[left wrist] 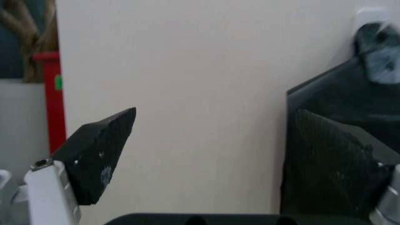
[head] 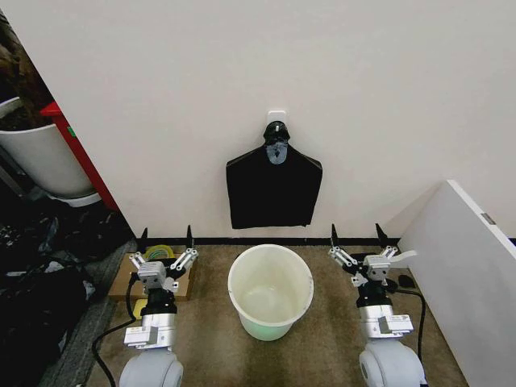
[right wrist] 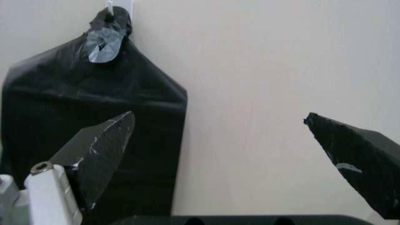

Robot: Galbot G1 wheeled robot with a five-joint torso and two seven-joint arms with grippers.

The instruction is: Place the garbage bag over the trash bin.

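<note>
We hold left gripper [head: 165,261] and right gripper [head: 364,256] raised, flanking trash bin [head: 270,291] on floor, fingers spread, grasping nothing. Garbage bag [head: 272,192] hangs on far wall above bin, within reach of either arm.

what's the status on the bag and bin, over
Left hand and right hand open, raised to either side of trash bin. Bin unlined. Black bag bundle hangs on wall hook.

I've got the trash bin [head: 271,290] sitting upright and empty on the brown floor right in front of me, cream-white with a greenish base. The garbage bag [head: 272,187] hangs flat on the wall behind it, black, bunched at a hook.
</note>
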